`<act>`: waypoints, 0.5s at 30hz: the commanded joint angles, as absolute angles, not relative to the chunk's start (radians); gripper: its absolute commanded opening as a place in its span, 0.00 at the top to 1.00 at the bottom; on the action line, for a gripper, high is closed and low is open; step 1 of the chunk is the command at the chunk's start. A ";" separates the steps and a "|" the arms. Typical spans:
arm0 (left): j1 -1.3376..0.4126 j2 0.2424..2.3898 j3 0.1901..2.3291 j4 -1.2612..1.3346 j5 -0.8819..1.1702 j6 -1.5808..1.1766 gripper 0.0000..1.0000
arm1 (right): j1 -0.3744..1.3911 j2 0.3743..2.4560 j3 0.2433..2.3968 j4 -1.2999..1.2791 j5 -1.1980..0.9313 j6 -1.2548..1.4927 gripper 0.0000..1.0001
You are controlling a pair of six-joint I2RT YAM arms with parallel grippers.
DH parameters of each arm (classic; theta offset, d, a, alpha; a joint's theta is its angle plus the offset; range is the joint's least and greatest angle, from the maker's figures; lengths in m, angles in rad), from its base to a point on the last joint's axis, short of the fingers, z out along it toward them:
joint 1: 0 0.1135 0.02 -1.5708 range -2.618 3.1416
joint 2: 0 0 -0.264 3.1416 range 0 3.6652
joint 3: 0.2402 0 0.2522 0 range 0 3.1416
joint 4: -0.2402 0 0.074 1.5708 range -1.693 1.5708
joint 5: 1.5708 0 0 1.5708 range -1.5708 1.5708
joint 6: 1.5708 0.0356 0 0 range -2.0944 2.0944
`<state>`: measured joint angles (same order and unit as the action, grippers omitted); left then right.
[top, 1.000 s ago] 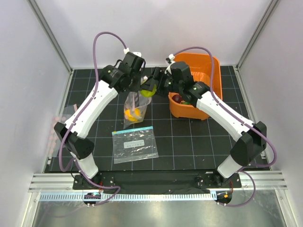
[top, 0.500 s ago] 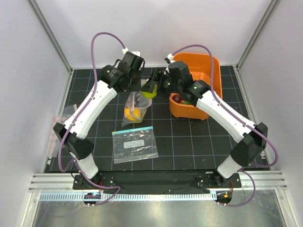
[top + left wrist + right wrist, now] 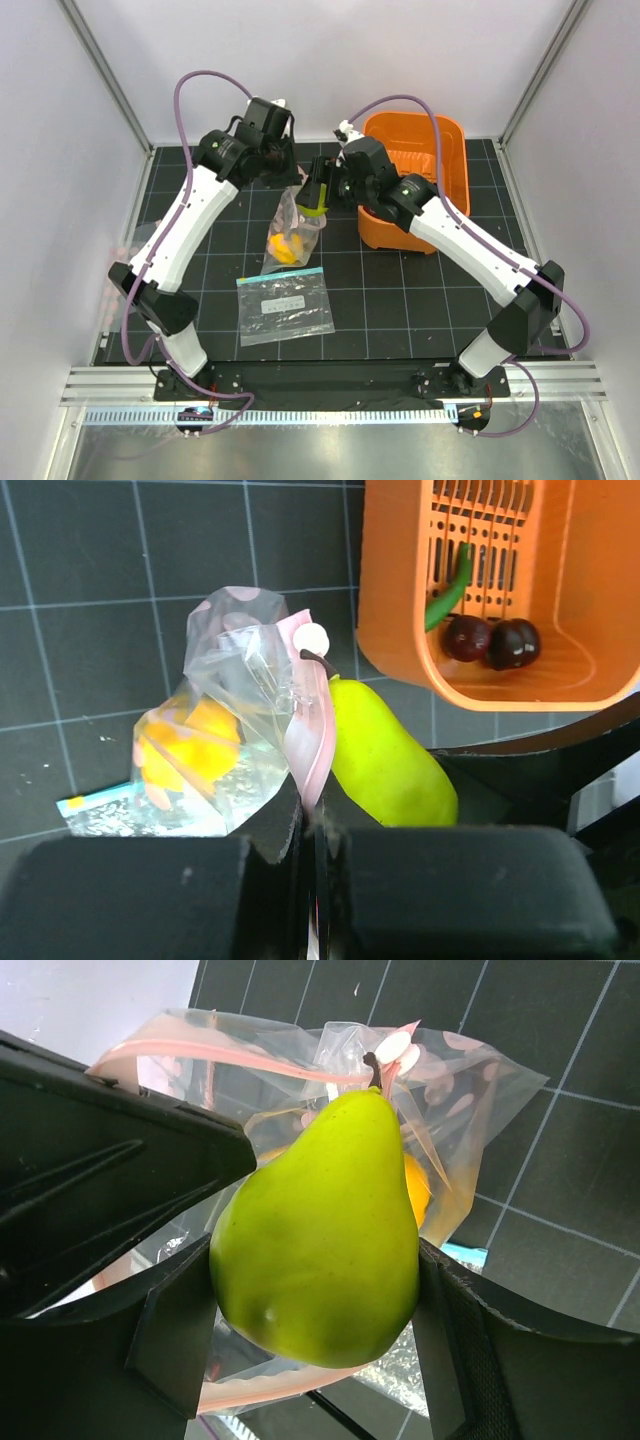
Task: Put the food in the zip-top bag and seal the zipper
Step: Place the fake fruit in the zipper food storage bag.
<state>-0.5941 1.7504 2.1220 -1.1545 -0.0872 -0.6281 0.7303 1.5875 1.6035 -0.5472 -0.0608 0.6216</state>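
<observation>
My left gripper (image 3: 315, 825) is shut on the pink zipper (image 3: 310, 730) and holds the clear zip-top bag (image 3: 288, 225) hanging above the mat. A yellow pepper (image 3: 190, 745) lies inside the bag. My right gripper (image 3: 315, 1325) is shut on a green pear-shaped fruit (image 3: 320, 1240), stem first at the bag's open mouth and right beside the zipper strip (image 3: 200, 1052). A slim green chili (image 3: 450, 585) and two dark maroon pieces (image 3: 490, 640) lie in the orange basket (image 3: 445, 140).
A second clear bag (image 3: 285, 305) with a teal strip and a white label lies flat on the mat in front of the hanging bag. The orange basket stands at the back right, close behind my right wrist. Grey walls enclose the mat on three sides.
My left gripper has risen a little, pulling the bag's mouth with it. The right gripper has edged toward me with the green fruit, closer to the bag's mouth.
</observation>
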 commanded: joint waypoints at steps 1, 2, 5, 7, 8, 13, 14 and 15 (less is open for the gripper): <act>-0.583 1.738 2.129 -1.085 -0.014 -0.669 0.97 | 0.749 1.536 1.641 -0.529 -0.031 0.575 0.51; -0.578 1.738 2.123 -1.083 -0.009 -0.675 0.97 | 0.752 1.531 1.640 -0.522 -0.031 0.563 0.51; -0.557 1.732 2.100 -1.065 0.038 -0.690 0.97 | 0.772 1.526 1.637 -0.511 -0.028 0.528 0.50; -0.546 1.733 2.105 -1.058 0.051 -0.692 0.97 | 0.787 1.526 1.632 -0.512 -0.028 0.509 0.50; -0.545 1.732 2.111 -1.061 0.052 -0.690 0.97 | 0.788 1.525 1.632 -0.514 -0.028 0.497 0.49; -0.534 1.735 2.118 -1.065 0.066 -0.693 0.97 | 0.816 1.523 1.634 -0.514 -0.012 0.457 0.45; -0.534 1.736 2.117 -1.068 0.067 -0.693 0.97 | 0.827 1.525 1.635 -0.517 -0.009 0.451 0.43; -0.535 1.736 2.117 -1.068 0.067 -0.695 0.97 | 0.831 1.526 1.638 -0.517 -0.006 0.440 0.38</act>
<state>-0.5365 1.7504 2.0995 -1.1255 0.0277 -0.6792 0.8059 1.5749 1.6039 -0.5476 -0.0162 0.4919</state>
